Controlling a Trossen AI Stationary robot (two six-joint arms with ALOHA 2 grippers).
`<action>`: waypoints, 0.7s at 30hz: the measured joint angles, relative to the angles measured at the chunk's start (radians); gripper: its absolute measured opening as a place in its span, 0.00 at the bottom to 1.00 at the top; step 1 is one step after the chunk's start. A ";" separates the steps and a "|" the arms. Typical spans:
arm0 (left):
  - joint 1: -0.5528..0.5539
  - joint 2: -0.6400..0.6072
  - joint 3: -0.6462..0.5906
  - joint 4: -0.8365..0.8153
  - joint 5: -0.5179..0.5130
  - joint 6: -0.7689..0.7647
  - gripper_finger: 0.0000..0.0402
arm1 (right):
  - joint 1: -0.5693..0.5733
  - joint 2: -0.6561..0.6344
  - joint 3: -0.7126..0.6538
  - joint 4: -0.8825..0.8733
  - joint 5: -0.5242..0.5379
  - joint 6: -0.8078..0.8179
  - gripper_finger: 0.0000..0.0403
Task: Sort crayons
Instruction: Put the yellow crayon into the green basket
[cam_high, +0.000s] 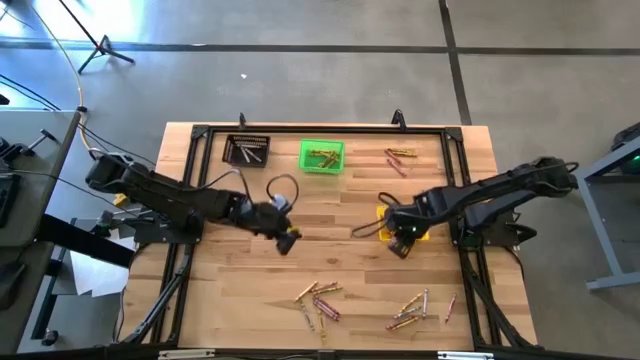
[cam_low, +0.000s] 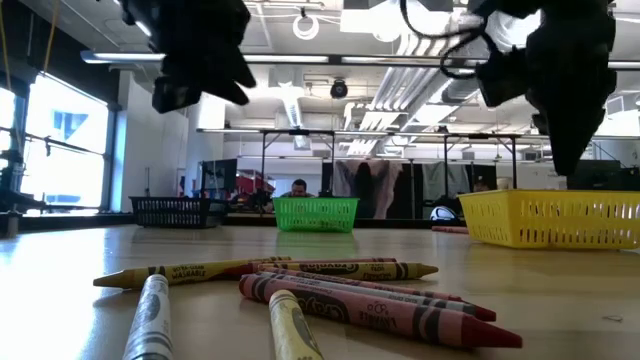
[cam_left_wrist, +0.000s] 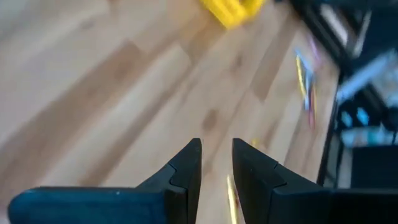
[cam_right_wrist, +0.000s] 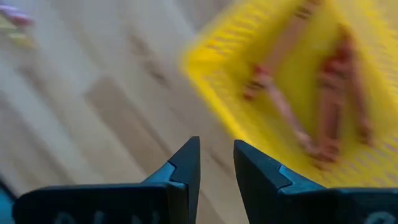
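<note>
Right wrist view showed right pincer (cam_right_wrist: 216, 163) released, empty, beside yellow bin (cam_right_wrist: 211, 68) holding reddish crayons (cam_right_wrist: 329, 118); left pincer (cam_left_wrist: 216, 163) likewise parted, empty; next pick likely wants a centred descent.

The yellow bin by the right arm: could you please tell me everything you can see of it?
The yellow bin is a small, rectangular, open-topped basket of mesh-like plastic, standing upright on the wooden table, right of centre. Several reddish crayons lie loose inside it. The right gripper hangs over its near edge, empty, fingers parted; no contact with the bin is visible.
</note>
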 joint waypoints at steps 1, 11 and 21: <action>-0.025 0.001 0.000 -0.002 0.001 0.009 0.19 | 0.018 0.000 0.000 0.034 0.001 0.005 0.21; -0.216 0.198 0.009 0.281 0.016 0.204 0.19 | 0.147 0.000 0.000 0.278 0.052 0.005 0.21; -0.279 0.506 0.253 0.127 0.105 0.497 0.19 | 0.269 0.000 0.000 0.480 0.073 0.140 0.21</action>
